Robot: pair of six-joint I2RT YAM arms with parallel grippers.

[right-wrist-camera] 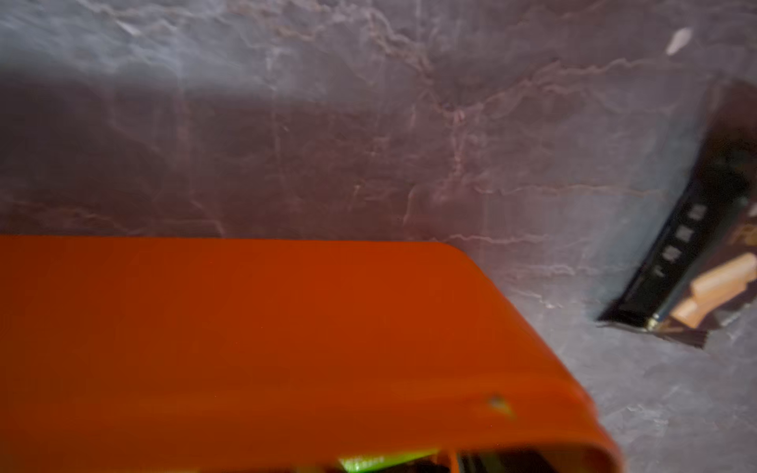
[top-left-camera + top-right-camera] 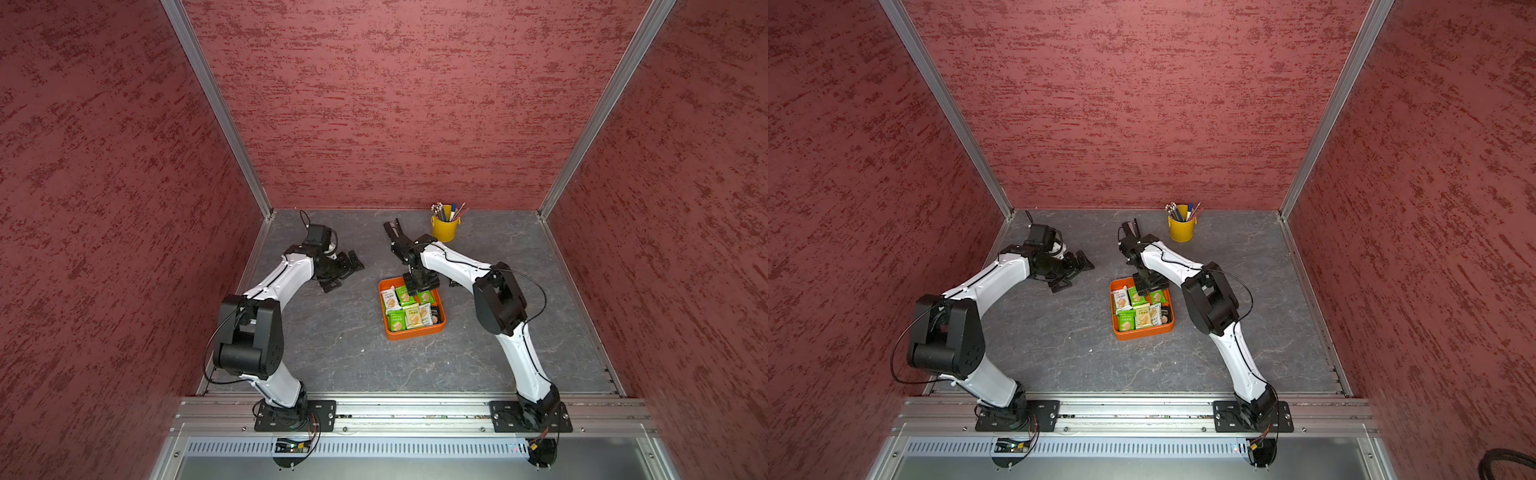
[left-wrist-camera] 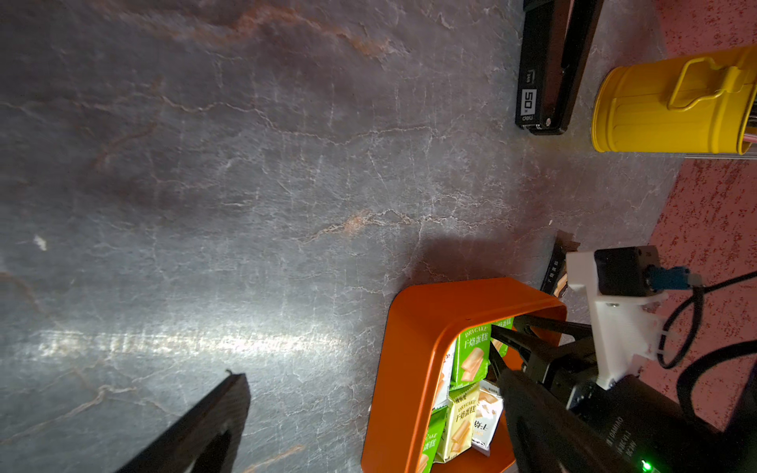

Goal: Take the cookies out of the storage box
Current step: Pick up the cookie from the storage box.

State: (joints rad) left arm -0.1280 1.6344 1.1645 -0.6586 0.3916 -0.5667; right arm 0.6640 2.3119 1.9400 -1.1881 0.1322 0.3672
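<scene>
You have the orange storage box near the middle of the grey table, with the cookies lying packed inside it. One black cookie packet lies on the table just beside the box, at its 2 o'clock. Your right gripper hangs over the far edge of the box, at 12 o'clock, with its claw about half open and nothing visible in it. Your left gripper is at 10 o'clock from the box, over the table, with its claw spread wide and empty.
</scene>
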